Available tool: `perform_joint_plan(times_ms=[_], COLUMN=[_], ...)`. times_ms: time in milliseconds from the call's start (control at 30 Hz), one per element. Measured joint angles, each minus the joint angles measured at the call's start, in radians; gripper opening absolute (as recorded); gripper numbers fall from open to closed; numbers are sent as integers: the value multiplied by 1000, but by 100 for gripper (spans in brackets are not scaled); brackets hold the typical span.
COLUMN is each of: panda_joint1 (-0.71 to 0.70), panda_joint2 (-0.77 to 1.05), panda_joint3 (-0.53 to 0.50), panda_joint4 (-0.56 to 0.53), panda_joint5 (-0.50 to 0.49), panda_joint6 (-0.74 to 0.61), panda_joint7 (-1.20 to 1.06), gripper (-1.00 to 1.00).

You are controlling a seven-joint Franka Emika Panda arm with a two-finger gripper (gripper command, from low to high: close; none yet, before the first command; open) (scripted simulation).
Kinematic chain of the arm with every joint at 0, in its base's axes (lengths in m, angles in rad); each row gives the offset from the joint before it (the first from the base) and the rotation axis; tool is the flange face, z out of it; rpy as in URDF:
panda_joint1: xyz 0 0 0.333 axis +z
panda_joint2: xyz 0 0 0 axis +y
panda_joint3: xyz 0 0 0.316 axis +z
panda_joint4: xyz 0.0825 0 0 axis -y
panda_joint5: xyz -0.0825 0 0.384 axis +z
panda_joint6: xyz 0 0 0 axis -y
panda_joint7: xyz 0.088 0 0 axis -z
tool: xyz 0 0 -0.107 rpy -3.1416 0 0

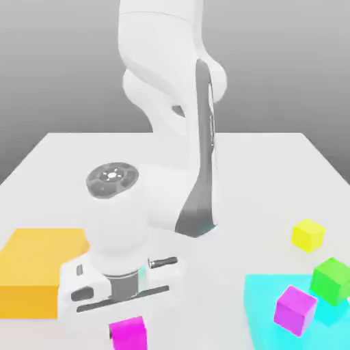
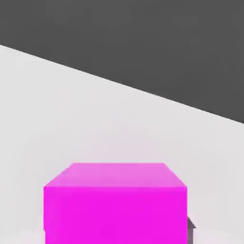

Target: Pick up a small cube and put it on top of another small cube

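A: One magenta-pink small cube (image 1: 129,333) sits directly beneath the gripper (image 1: 127,321), at the near edge of the white table (image 1: 273,171).

B: Finger state?

A: Cannot tell. In the hand view the cube (image 2: 114,205) looms close.

B: Neighbours?

A: Orange block (image 1: 37,270) on the exterior view's left; violet-purple cube (image 1: 294,310), green cube (image 1: 331,279) and yellow cube (image 1: 307,234) on its right.

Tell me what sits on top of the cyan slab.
On the cyan slab stand a violet-purple cube and a green cube. The slab's surface beneath them is covered.
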Motion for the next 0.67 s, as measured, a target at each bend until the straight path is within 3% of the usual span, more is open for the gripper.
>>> perform_joint_plan(times_ms=[167,433,533,567,667], panda_joint1=[42,225,281,286,286], panda_joint2=[-156,-304,-244,-224,-224], panda_joint3=[-42,158,207,211,211], panda_joint4=[-27,64,88,88,88], panda_joint5=[-80,-190,-225,-231,-231], panda_joint6=[-128,-361,-323,-301,-301], panda_joint7=[47,-159,-218,-222,-222], gripper=[-100,-100,-100,100,100])
